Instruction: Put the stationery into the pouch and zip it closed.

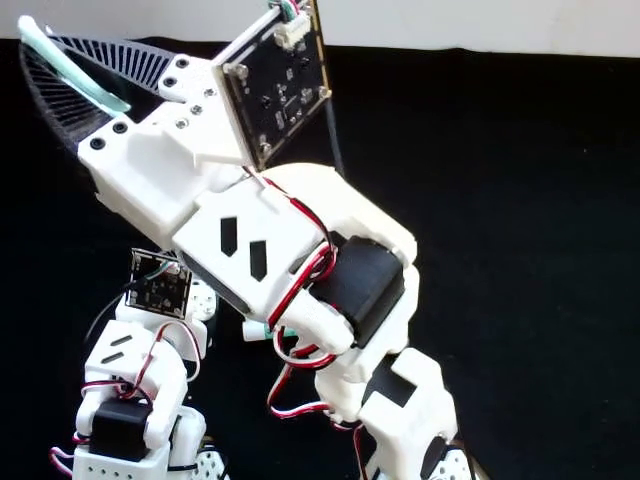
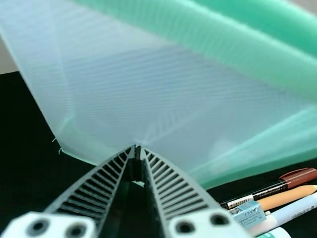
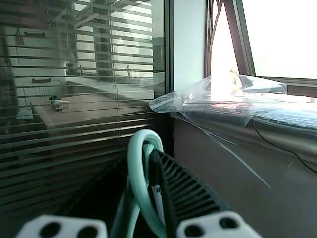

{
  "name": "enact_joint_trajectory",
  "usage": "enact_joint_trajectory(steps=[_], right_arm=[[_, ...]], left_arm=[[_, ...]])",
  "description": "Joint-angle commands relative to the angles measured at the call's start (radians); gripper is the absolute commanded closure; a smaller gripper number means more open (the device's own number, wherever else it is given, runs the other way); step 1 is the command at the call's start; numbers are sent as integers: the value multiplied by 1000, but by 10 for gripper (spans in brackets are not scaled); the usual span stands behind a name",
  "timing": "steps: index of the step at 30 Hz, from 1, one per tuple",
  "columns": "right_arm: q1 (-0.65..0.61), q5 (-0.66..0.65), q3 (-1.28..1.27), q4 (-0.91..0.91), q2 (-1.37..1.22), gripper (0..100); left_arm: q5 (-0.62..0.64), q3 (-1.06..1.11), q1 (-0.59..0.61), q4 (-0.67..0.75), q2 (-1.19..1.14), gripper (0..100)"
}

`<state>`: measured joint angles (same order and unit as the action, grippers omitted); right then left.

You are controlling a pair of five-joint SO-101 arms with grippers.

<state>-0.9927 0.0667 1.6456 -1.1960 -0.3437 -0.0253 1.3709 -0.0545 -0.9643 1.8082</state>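
On the edge of the pouch (image 2: 148, 89), the left gripper (image 2: 137, 150) has its jaws clamped, the pouch's outline cut off; the right gripper (image 3: 144, 157) jaws grip the pouch's mint-green rim (image 1: 72, 68).

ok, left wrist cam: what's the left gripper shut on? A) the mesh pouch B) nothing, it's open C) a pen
A: the left gripper is pinched shut on the translucent pouch, with the pens lying loose beside it.
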Motion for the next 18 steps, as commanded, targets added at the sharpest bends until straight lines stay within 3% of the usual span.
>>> enact_joint_trajectory(steps=[1,6,18], right_arm=[[-25,6,-5,2,42,993],[-87,3,-91,4,45,993],[-90,5,-97,-5,45,993]], left_arm=[[-2,-4,-30,26,-1,993],[-2,-2,-139,25,-1,993],[-2,-2,-142,25,-2,993]])
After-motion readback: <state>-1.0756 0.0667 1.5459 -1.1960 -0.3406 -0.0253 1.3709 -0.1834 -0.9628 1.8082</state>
